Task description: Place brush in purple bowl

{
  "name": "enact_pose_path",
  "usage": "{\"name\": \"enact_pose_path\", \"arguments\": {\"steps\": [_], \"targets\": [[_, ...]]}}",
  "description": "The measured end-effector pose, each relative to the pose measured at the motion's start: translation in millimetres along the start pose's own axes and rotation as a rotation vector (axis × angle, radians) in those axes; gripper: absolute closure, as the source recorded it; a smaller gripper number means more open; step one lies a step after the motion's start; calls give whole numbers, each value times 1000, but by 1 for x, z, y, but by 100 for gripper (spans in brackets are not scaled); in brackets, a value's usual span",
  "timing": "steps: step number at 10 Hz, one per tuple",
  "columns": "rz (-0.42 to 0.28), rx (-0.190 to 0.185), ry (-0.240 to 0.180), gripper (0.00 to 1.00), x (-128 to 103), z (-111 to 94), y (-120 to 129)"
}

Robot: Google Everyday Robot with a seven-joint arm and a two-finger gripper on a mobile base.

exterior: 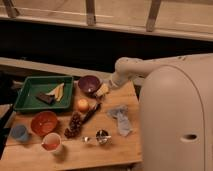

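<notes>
- The brush (93, 113) is a slim, dark black-brown stick. It lies slanted on the bench (122, 147) between an orange fruit (82, 105) and a crumpled grey cloth (120, 119).
- The purple bowl (88, 84), round and deep, sits just behind the brush.
- The tool (102, 90) hangs at the bowl's right rim, near the brush's upper end. Its fingers are spread and hold nothing.
</notes>
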Motion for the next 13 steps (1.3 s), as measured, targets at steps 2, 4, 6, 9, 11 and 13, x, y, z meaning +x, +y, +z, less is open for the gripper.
{"name": "enact_pose_path", "arguments": {"steps": [2,4,6,9,11,13], "targets": [[58,-45,35,20,12,28,2],[106,-94,67,20,20,60,9],[138,-128,92,20,23,80,13],[153,-132,112,20,25,102,19],[139,-122,123,20,18,111,27],[115,-102,132,20,12,116,32]]}}
